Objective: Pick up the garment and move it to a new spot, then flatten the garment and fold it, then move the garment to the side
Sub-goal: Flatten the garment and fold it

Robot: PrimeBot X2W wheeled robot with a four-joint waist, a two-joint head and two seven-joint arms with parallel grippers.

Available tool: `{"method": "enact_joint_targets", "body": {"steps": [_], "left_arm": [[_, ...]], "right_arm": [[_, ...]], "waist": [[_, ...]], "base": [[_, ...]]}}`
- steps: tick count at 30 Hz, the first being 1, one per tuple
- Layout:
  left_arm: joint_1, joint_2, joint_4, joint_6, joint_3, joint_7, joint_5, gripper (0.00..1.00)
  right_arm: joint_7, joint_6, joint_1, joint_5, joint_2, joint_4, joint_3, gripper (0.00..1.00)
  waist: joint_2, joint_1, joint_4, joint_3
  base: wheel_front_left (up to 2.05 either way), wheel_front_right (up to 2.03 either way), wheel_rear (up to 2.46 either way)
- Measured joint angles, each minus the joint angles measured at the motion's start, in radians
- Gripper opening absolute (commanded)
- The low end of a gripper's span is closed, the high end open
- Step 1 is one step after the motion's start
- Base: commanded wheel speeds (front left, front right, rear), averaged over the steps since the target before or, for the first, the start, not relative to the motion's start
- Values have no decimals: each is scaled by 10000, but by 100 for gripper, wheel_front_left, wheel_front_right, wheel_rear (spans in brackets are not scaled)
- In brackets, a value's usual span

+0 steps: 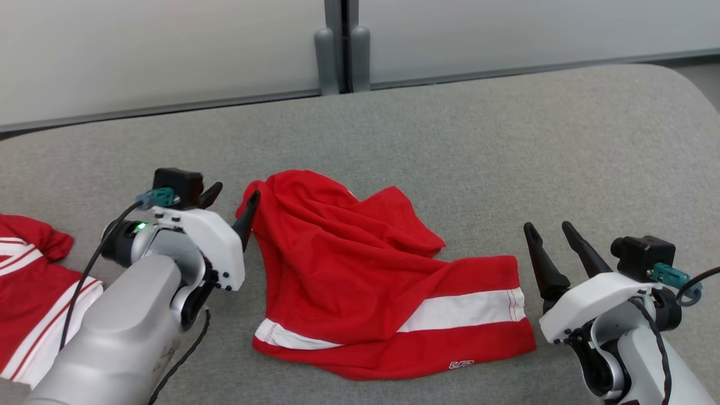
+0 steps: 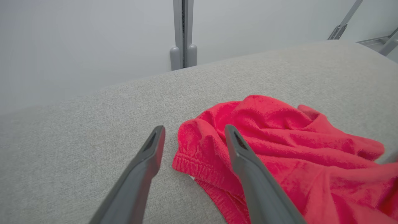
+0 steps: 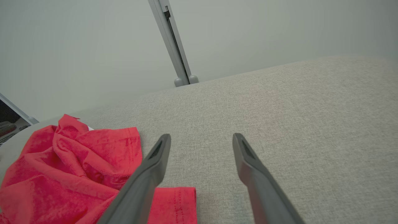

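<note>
Grey table | red shorts crumpled, ctr | L pincer splayed at waistband

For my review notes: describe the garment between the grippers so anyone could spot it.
At the centre of the grey table lie crumpled red shorts, waistband beside the left gripper. One broad white band sets them apart from the multi-striped garment far left.

The head camera is looking down from high up at the grey table. Each wrist camera is sitting low and close, looking forward across it. All three are seeing the red garment and the grey post.
</note>
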Motion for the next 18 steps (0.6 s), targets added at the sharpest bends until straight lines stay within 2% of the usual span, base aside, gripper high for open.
{"method": "enact_joint_targets", "body": {"steps": [2, 5, 9, 13, 15, 18], "left_arm": [[239, 217, -259, 19, 136, -510, -13, 100], [703, 767, -846, 336, 585, -1352, -134, 100], [1750, 1492, -2121, 1047, 1269, -1824, -230, 100], [3013, 2182, -4203, 1894, 2357, -1935, 33, 100], [3769, 2374, -5463, 2301, 3043, -1954, 479, 100], [5167, 2353, -7070, 2884, 3889, -1960, 1101, 100]], "right_arm": [[-27, 0, 106, 4, -10, 40, -12, 100], [-109, 2, 220, 31, 13, 90, -42, 100], [-447, 0, 432, -82, 75, 123, -255, 100], [-947, 0, 616, -303, 199, 104, -510, 100], [-1149, 0, 735, -395, 230, 61, -658, 100], [-1383, 0, 883, -594, 259, -42, -825, 100]], "waist": [[0, 0, 106, -212], [0, 0, 248, -513], [0, 0, 439, -824], [0, 0, 640, -1012], [0, 0, 734, -1066], [0, 0, 819, -1135]], "base": [[0, 0, 0], [0, 0, 0], [0, 0, 0], [0, 0, 0], [0, 0, 0], [0, 0, 0]]}}
